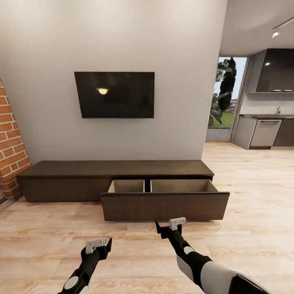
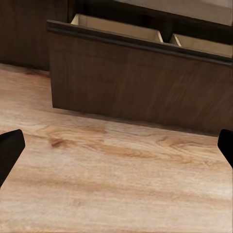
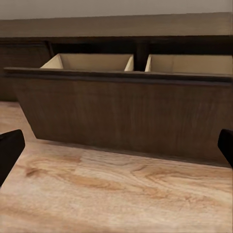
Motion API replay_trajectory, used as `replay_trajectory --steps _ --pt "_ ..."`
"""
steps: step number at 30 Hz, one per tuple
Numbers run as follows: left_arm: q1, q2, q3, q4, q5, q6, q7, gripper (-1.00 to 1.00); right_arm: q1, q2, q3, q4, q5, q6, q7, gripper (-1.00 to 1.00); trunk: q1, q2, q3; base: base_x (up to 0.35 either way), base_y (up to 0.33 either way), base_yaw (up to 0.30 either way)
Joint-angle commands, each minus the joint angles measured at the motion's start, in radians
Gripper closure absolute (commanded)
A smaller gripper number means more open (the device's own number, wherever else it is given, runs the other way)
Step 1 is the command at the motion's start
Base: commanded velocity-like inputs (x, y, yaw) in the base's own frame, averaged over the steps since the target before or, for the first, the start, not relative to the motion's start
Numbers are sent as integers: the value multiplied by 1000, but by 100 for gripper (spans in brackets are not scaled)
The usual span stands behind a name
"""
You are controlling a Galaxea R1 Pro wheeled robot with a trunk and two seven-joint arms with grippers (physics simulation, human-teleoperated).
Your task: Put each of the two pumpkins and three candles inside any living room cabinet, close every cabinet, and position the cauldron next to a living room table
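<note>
Pale grey wall (image 1: pixel 122 41), wall-mounted black TV (image 1: pixel 114 94), brick fireplace (image 1: pixel 10 139), light plank floor (image 1: pixel 134 249)

A black wall-mounted TV (image 1: pixel 114 94) hangs at twelve o'clock, red-brick fireplace edge (image 1: pixel 11 143) at nine, grey kitchen units (image 1: pixel 265 132) at two.

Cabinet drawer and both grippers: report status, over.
Left gripper open, empty. Right gripper open, empty. Cabinet drawer pulled out, visible compartments bare. Floor between: nothing in the way.

One cabinet (image 1: pixel 73 179) with one open drawer (image 1: pixel 165 204) of two compartments, one television (image 1: pixel 114 94), two pincers.
</note>
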Motion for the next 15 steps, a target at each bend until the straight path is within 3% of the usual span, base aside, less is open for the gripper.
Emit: replay_trajectory --steps 1,9,15 --pt "-1 2 -7 -1 8 -11 9 -100 -1 0 7 2 -11 -3 3 -100 4 -8 -4 0 0 0" --pt "2 2 -8 -4 6 -34 66 -100 -1 2 4 9 -28 -2 -4 -100 34 -64 -29 0 0 0" --pt "2 3 -9 -7 6 -57 82 -100 -1 2 5 28 -110 0 -7 -100 57 -106 -48 0 0 0"
